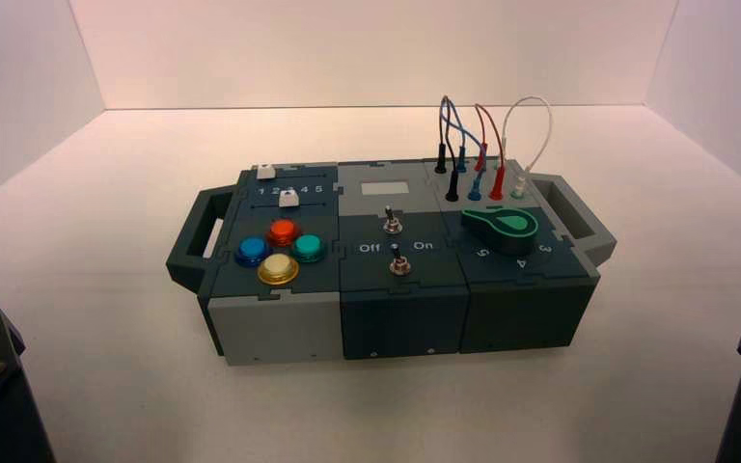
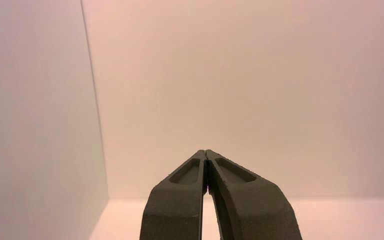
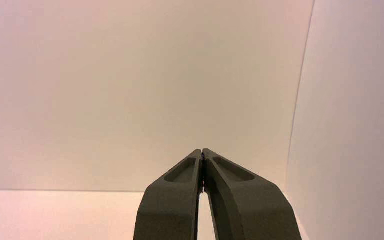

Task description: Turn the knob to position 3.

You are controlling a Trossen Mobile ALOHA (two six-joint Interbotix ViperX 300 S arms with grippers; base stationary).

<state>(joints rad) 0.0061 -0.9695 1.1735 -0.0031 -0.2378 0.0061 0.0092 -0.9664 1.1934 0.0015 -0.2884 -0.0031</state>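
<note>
1. Nearest the camera, at the high view's lower corners, both arms sit parked, well apart from the box. Left gripper [image 2: 206, 152]: fingertips pressed together, holding nothing, aimed at a bare wall. Right gripper [image 3: 201, 151]: same, tips closed on nothing.
2. Mid-table stands the dark teal and grey box with side handles [image 1: 275, 333], untouched by either arm.
3. On the box's right section lies the dark green rotary knob with a bright green teardrop inlay [image 1: 502, 227]. Its pointed arm appears to aim toward the box's left, away from the small white numeral 3 [image 1: 544, 249], which sits at the right end of the curved arc of numerals just in front of the knob.
4. Behind the knob, a cluster of coloured plug-in wires [image 1: 482, 145] loops up from the far edge.
5. Progress, judged: nothing begun. Left to do: the right arm, being closer, likely reaches in, opens, takes the knob, and rotates its pointer round to the 3.
</note>
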